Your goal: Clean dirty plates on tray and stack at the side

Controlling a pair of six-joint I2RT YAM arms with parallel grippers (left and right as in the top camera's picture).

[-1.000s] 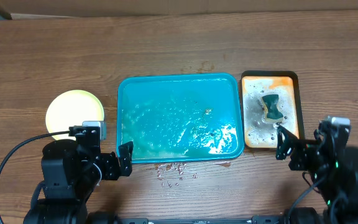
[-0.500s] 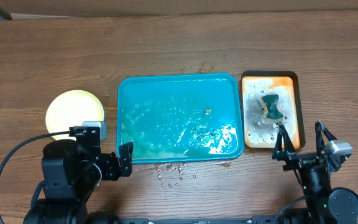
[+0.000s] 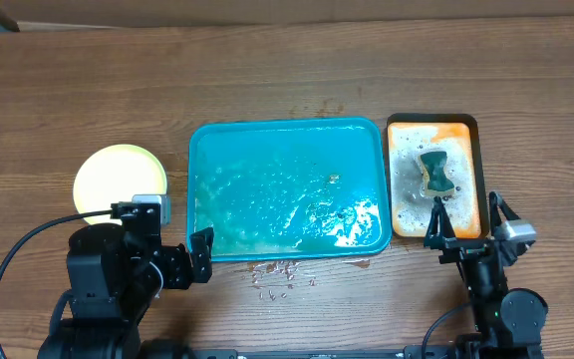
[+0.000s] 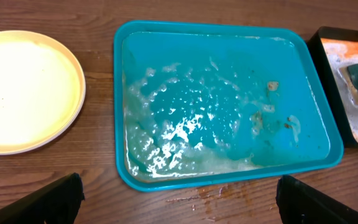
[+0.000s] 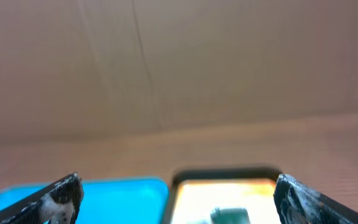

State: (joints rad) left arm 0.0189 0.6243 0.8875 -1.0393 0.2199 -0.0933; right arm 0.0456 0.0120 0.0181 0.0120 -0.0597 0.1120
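Both claws are held spread wide and empty: the left claw (image 4: 182,198) is parked high near the front left corner of the large rectangular teal-blue plastic tray (image 3: 287,124), and the right claw (image 3: 465,231) is poised at the near rim of the small narrow orange tray (image 3: 472,130), in which a dark green sponge (image 3: 434,172) lies among suds. No plate is seen in the teal tray; only soapy water and a few brown specks are left in it. One round pale yellow-green plate (image 3: 120,179) is set on the wooden bench (image 3: 287,70) to the tray's left, apart from it and looking clean; whether other plates lie beneath it cannot be told. The task is judged done or nearly so. Broad bare bench is offered behind both trays, whereas the front strip is crowded by the arms and marked by spilled drops (image 3: 277,271).
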